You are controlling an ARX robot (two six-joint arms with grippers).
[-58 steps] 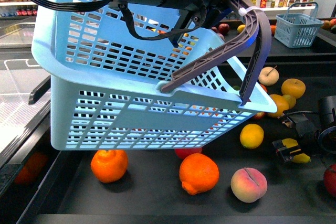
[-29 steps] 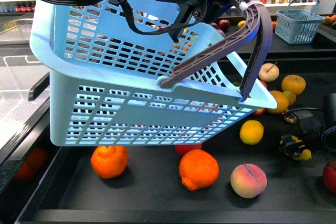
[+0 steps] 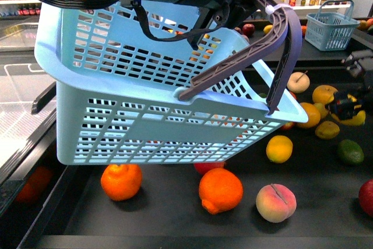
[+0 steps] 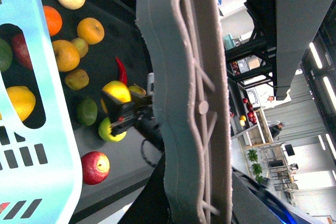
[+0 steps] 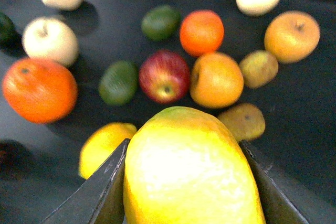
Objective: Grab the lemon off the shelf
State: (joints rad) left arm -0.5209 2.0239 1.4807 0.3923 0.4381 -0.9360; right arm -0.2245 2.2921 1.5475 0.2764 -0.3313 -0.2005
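The lemon [image 3: 353,115] hangs at the far right, above the black shelf tray [image 3: 175,223], with my right gripper [image 3: 347,107] shut on it. In the right wrist view the lemon [image 5: 191,174] fills the space between both fingers [image 5: 107,184], clear of the fruit lying on the shelf tray [image 5: 310,129] below. My left gripper [image 4: 189,203] is shut on the grey basket handle [image 4: 184,77]. It holds the tilted light-blue basket [image 3: 145,109] up over the shelf by that handle [image 3: 285,45]. The left arm shows plainly across the top of the front view.
Loose fruit lies on the tray: two oranges [image 3: 121,182] [image 3: 220,190], a peach [image 3: 275,202], a round yellow fruit [image 3: 279,150], a lime [image 3: 350,151] and a red apple [image 3: 368,197]. A second blue basket [image 3: 331,27] stands at the back right. A glass case [image 3: 17,109] borders the left.
My right gripper has risen with the lemon from the tray at the lower right to higher at the far right, uncovering a lime and a dull yellow fruit. The basket barely moved.
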